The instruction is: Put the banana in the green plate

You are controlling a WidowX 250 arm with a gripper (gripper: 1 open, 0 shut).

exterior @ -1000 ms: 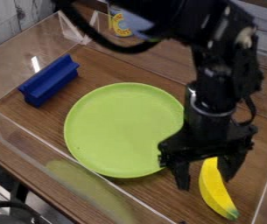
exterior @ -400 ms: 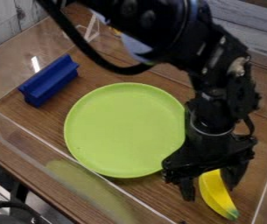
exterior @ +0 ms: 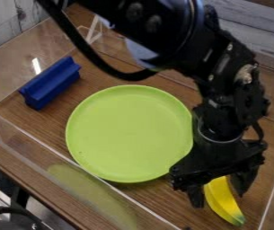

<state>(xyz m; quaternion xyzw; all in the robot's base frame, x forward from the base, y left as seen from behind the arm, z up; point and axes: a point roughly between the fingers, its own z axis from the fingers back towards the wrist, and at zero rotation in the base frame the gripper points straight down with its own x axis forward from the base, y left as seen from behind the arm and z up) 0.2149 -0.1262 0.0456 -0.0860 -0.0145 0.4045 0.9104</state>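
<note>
The banana (exterior: 225, 202) is seen on the worktop (exterior: 158, 192), near the green plate's (exterior: 129, 133) lower right edge. Bare wood is left between banana and plate. The banana's upper end is hidden by the hand (exterior: 216, 189), which is spread wide around it; whether it is touched cannot be told.

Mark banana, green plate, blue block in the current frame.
Banana (exterior: 225, 205): camera view, on its lower yellow part.
Green plate (exterior: 121, 135): camera view, on its flat middle.
Blue block (exterior: 49, 85): camera view, on its long side.
</note>
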